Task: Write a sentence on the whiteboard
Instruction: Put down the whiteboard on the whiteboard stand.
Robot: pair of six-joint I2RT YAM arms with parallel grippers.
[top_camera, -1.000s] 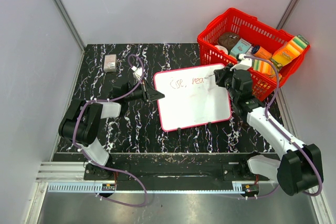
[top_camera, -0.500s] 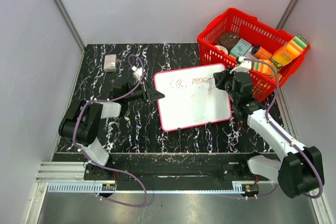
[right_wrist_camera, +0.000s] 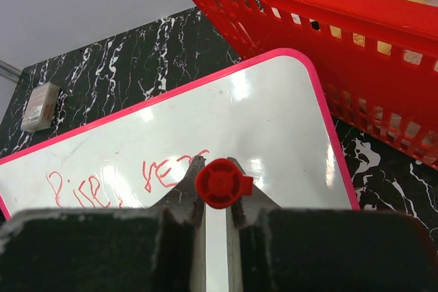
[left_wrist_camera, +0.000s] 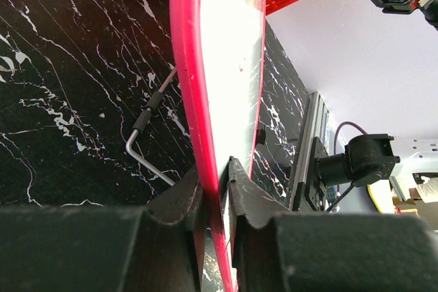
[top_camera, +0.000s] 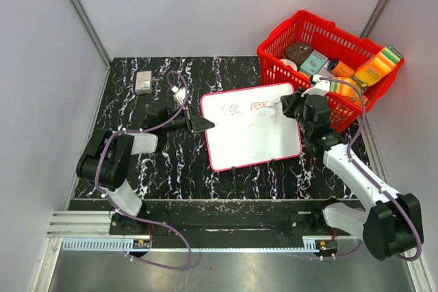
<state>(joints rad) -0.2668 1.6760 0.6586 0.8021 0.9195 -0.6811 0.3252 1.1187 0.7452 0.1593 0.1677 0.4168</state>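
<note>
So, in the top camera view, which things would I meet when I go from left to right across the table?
small pale block -> left gripper -> whiteboard -> red basket

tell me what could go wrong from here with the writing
1. The left gripper pinches only the thin rim of the whiteboard, so pen pressure could slide or pivot the board and skew the sentence.
2. The right gripper, shut on the red marker, works close beside the red basket. Writing further right could bump the arm into it.
</note>
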